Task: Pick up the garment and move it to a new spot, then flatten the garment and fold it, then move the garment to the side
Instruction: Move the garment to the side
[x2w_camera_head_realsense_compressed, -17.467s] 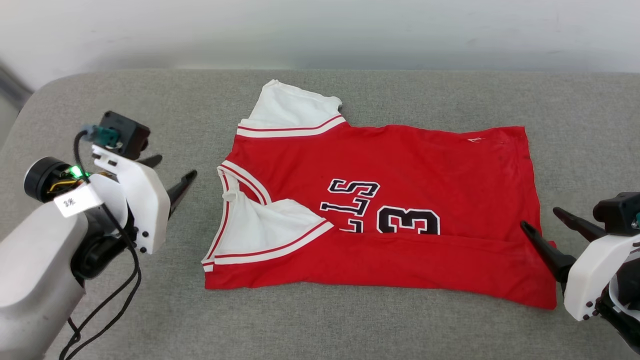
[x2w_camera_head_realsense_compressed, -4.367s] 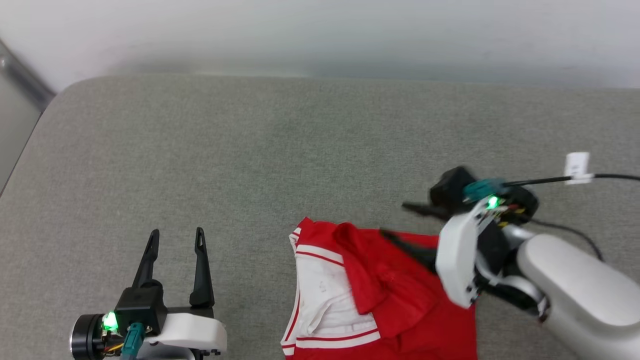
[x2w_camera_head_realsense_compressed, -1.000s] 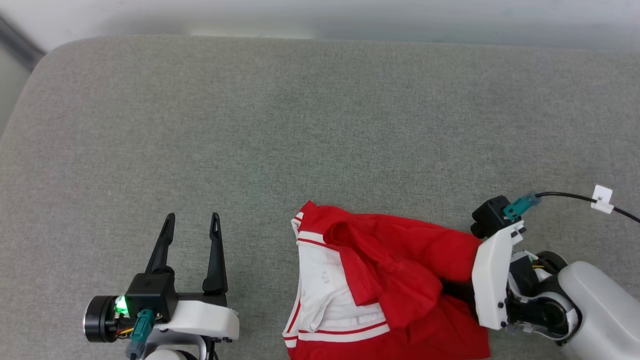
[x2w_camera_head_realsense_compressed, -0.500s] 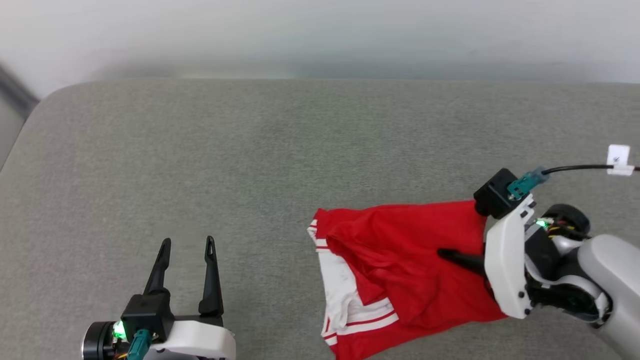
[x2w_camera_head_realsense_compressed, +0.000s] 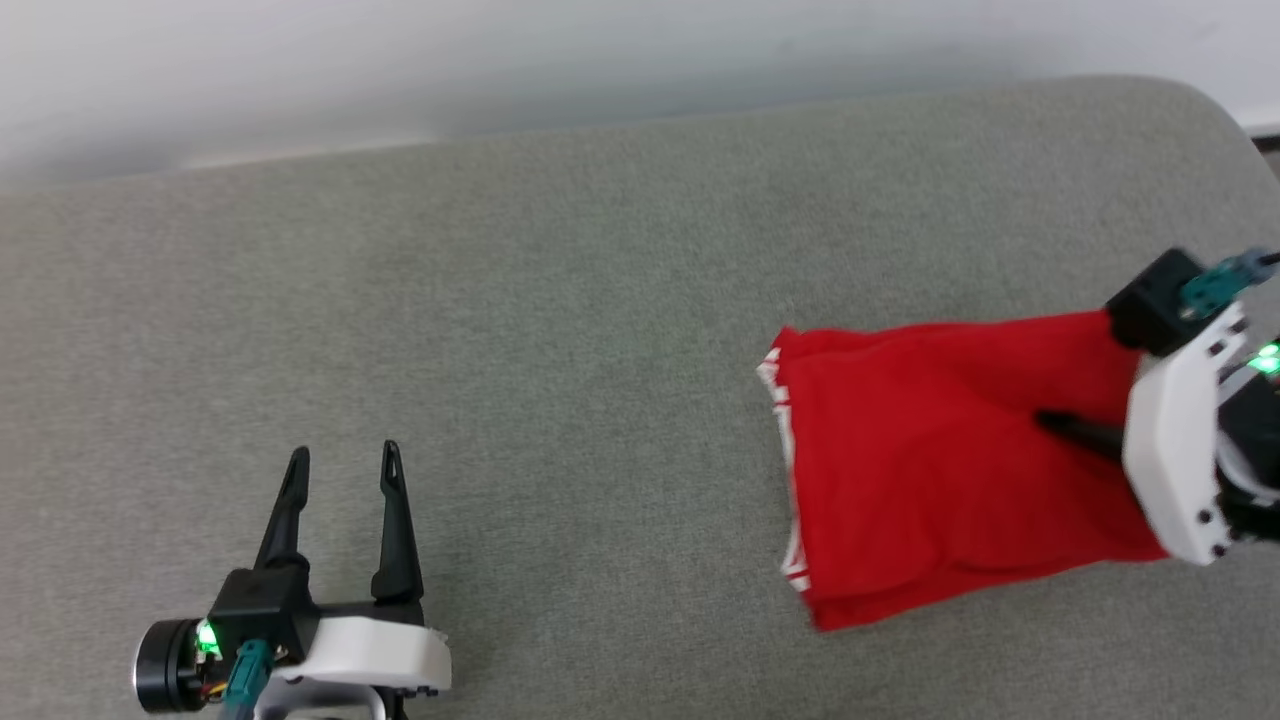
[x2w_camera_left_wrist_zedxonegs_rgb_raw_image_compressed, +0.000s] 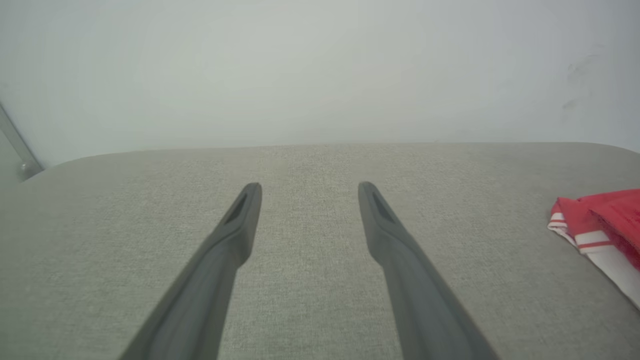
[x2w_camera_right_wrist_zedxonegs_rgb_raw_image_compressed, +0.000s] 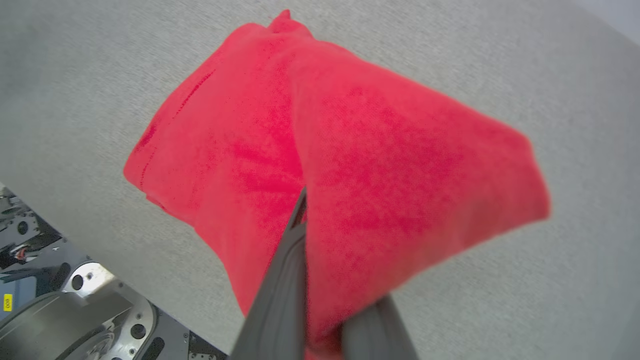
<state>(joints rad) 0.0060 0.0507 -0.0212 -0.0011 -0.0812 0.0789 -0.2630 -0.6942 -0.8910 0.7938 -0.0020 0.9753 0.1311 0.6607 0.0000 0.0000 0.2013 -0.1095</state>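
The garment (x2w_camera_head_realsense_compressed: 930, 470) is a folded red bundle with a thin strip of red-and-white trim on its left edge; its letters and white sleeves are hidden there. My right gripper (x2w_camera_head_realsense_compressed: 1050, 425) is shut on its right side and holds it above the grey cushion. In the right wrist view the red garment (x2w_camera_right_wrist_zedxonegs_rgb_raw_image_compressed: 350, 150) drapes over my fingers (x2w_camera_right_wrist_zedxonegs_rgb_raw_image_compressed: 285, 280) and hangs past them. My left gripper (x2w_camera_head_realsense_compressed: 342, 462) stands open at the lower left, well apart from the cloth. Past the open left gripper (x2w_camera_left_wrist_zedxonegs_rgb_raw_image_compressed: 307, 192), the garment (x2w_camera_left_wrist_zedxonegs_rgb_raw_image_compressed: 600, 220) shows striped trim at the far right.
A grey upholstered cushion (x2w_camera_head_realsense_compressed: 500, 300) carries everything, and a pale wall (x2w_camera_head_realsense_compressed: 500, 60) runs behind it. Its rounded far right corner (x2w_camera_head_realsense_compressed: 1200, 105) lies close behind my right arm. The robot's base (x2w_camera_right_wrist_zedxonegs_rgb_raw_image_compressed: 65, 310) shows past the cushion's front edge.
The head camera has swung right. My right gripper has carried the garment toward the cushion's right end, and the cloth now hangs smoother with its white sleeve tucked from sight. The left gripper stays open.
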